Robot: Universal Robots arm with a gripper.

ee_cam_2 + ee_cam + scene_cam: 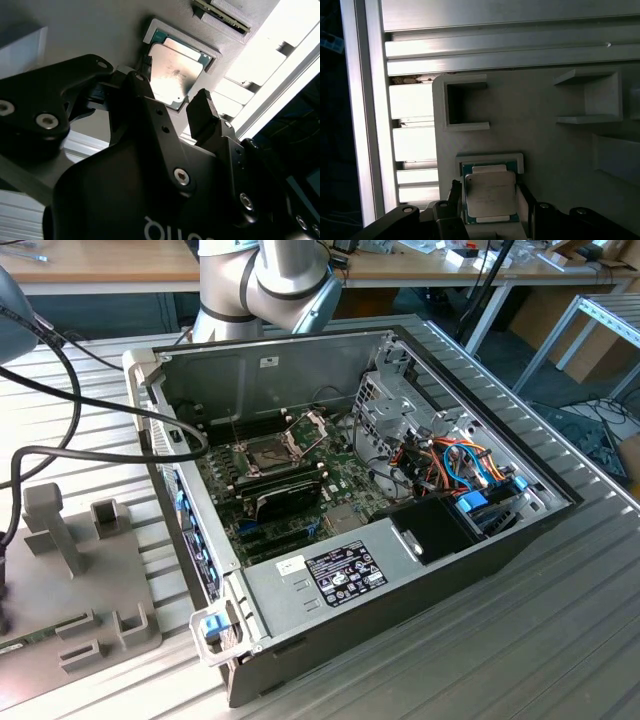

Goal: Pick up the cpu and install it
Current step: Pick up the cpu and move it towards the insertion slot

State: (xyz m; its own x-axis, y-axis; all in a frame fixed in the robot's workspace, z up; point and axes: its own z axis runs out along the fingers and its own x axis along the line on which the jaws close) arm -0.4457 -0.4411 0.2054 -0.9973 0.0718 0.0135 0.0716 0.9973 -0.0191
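Nearest to the lens in the second wrist view is the gripper (172, 82), black, matt and angular, with round screw heads; white letters on its body are cut by the frame edge. Its jaws stand apart, one finger (201, 112) on each side of the cpu (177, 67), and they hold nothing. The cpu lies flat in a pocket (165, 26) of a grey plate (100, 30), just beyond the fingertips; its metal top is dull silver under a bright glare, with a green edge around it.

In the first wrist view the gripper (490, 192) also straddles the cpu (489, 195): two dark fingers (454, 192) flank the pocket (490, 159), and whether they touch its walls I cannot tell. The square top bears faint print, too small to read. The plate (545, 135) is smooth matt grey, with more box-shaped pockets raised on it, and rests on the table (470, 55) of ribbed, shiny aluminium profiles.

In the exterior view the plate (100, 580) lies at the exterior view's left, beside the open case (300, 360) on the table (540, 640). Inside the case is the green motherboard (340, 485) with the socket (272, 452), its metal frame hinged up. One white and one black label (347, 573) sit on the steel box (400, 565) in the near corner of the case; their print is too small to read. The arm (270, 280), silver with pale blue caps, stands behind the case
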